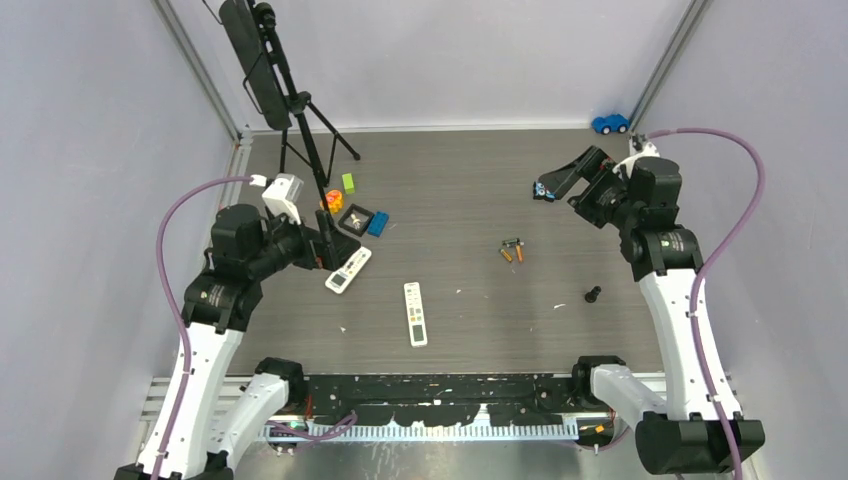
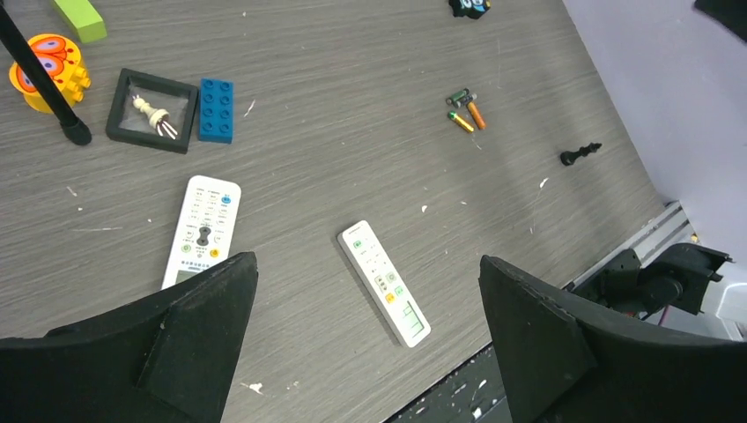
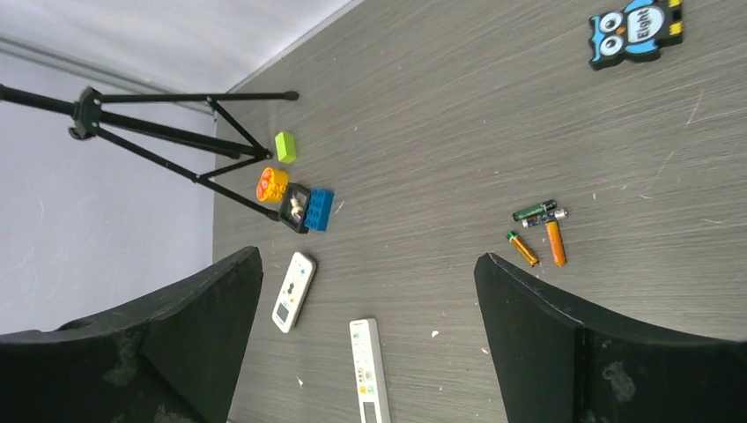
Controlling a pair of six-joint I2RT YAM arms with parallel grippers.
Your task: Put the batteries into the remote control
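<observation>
Several small batteries [image 1: 512, 249], orange and dark green-black, lie loose together right of the table's middle; they also show in the left wrist view [image 2: 465, 110] and the right wrist view [image 3: 539, 233]. A slim white remote [image 1: 415, 313] lies face up near the front middle [image 2: 385, 284] [image 3: 369, 370]. A wider white remote [image 1: 348, 270] lies to its left [image 2: 202, 229] [image 3: 293, 291]. My left gripper [image 1: 327, 243] is open and empty, raised above the wider remote. My right gripper [image 1: 565, 178] is open and empty, raised at the back right, far from the batteries.
A small black knob piece [image 1: 592, 294] lies right of the batteries. An owl tile [image 1: 543, 189] lies under the right gripper. A black frame [image 1: 362, 219], blue brick [image 1: 378, 223], orange toy [image 1: 333, 201], green block [image 1: 348, 182] and tripod [image 1: 300, 110] stand back left. A blue toy car [image 1: 610, 123] sits back right.
</observation>
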